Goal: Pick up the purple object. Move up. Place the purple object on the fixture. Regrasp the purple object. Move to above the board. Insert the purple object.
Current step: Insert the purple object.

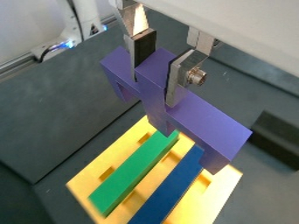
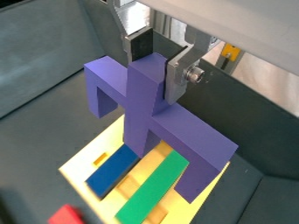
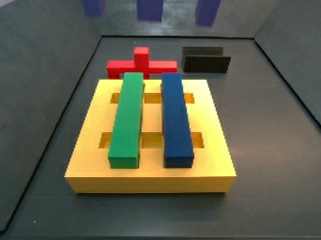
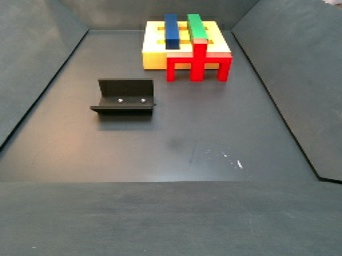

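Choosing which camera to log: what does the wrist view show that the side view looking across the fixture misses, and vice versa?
Only in a wrist view: the gripper, shut on the purple object, above the board. Only in a side view: the whole red cross-shaped block beside the board, and the fixture in full. Both: the board, green bar and blue bar.
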